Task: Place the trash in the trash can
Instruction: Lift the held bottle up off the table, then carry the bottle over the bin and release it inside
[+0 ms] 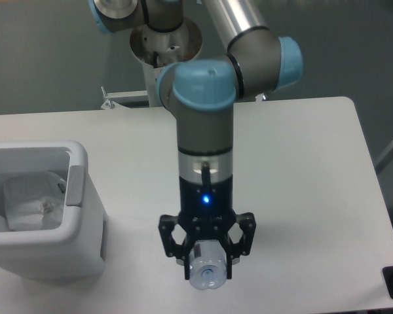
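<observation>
Bottle (205,273) gripped in the partly closed tool (207,252), right of the trash can (78,216).

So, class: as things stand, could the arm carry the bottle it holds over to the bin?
Probably yes. The end effector grips the bottle, the table between looks bare, and the bin is open-topped.

My matt black two-finger gripper (207,250) clasped the glossy clear plastic bottle (205,273); left of it, the smooth boxy white plastic bin (78,216) held the crinkled clear plastic bag (31,199).
</observation>
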